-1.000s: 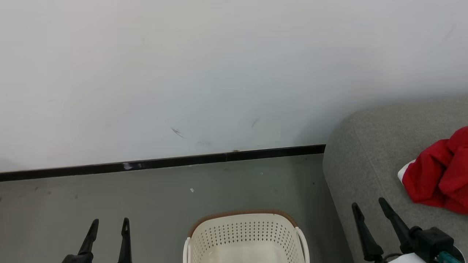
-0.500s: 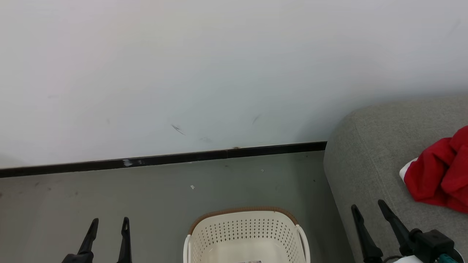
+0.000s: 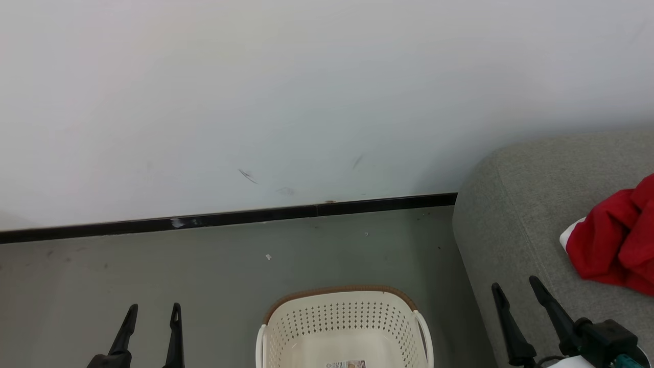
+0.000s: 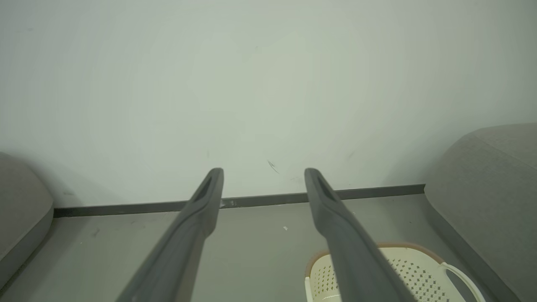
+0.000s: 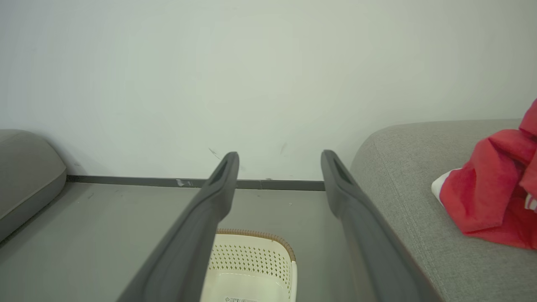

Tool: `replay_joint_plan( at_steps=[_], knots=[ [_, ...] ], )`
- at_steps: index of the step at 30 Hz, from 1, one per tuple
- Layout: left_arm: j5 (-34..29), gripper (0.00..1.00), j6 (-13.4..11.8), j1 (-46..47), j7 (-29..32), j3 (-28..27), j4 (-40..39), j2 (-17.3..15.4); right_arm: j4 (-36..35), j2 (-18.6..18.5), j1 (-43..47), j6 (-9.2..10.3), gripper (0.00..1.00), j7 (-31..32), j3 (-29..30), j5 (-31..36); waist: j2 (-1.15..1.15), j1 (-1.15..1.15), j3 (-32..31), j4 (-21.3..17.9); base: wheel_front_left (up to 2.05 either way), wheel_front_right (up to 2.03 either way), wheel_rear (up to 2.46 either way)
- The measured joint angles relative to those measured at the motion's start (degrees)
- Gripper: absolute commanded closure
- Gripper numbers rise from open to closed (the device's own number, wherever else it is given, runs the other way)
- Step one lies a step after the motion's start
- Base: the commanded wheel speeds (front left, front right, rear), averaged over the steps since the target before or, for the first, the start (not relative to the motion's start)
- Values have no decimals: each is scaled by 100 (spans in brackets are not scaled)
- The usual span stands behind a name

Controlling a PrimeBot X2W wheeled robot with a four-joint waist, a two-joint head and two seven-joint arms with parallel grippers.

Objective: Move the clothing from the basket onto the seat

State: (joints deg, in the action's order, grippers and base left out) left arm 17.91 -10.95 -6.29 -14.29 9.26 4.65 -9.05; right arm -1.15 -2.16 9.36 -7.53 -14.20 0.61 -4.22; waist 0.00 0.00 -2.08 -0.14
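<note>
left gripper (image 3: 155,306) and right gripper (image 3: 514,283): fingers spread, holding nothing. clothing (image 3: 613,240) lies on the seat (image 3: 511,230) at far right, nearest the right gripper. basket (image 3: 342,319) between the grippers shows a bare bottom.

One basket (image 3: 347,317), one seat (image 3: 511,214), one grey cushion (image 5: 25,167), one clothing heap (image 3: 608,245), two claws (image 3: 155,306) (image 3: 513,282)

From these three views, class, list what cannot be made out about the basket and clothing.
Basket: near half cut off by the head view's bottom edge, so its full contents are unknown.
Clothing: cut by the right edge in head and right wrist views; one garment or two, cannot tell.
Label sticker: too small to read.
</note>
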Motion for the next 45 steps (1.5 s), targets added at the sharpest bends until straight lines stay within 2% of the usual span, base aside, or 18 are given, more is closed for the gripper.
replay_joint_plan(
  at_steps=[9,10,15,19,25,33,39,45],
  knots=[
    [-38,0,0,5,0,0,0,-4,-7,0,0,0,0,0,-8,-2,0,0,29,2,0,0,0],
    [-37,100,-1,3,1,4,11,-2,5,2,0,0,100,1,-9,-1,0,0,31,2,0,0,0],
    [-32,100,-1,-131,11,88,294,179,319,69,44,0,100,9,-16,0,0,0,32,1,0,0,0],
    [92,100,10,-152,45,85,334,198,333,69,135,0,100,9,-103,-110,0,0,36,-3,0,0,0],
    [511,100,138,-146,116,42,337,209,183,71,253,0,100,9,-193,-538,0,1,51,-8,0,0,0],
    [1265,100,261,-129,300,-71,343,252,163,71,243,0,100,23,-221,-1438,0,4,72,-1,0,0,0],
    [1689,100,363,-109,424,-149,355,316,201,67,205,0,100,168,-129,-2079,0,22,74,6,0,0,0],
    [2228,100,477,-20,576,-265,379,335,321,13,183,1,100,303,-113,-2753,0,54,61,12,0,0,0]
  ],
)
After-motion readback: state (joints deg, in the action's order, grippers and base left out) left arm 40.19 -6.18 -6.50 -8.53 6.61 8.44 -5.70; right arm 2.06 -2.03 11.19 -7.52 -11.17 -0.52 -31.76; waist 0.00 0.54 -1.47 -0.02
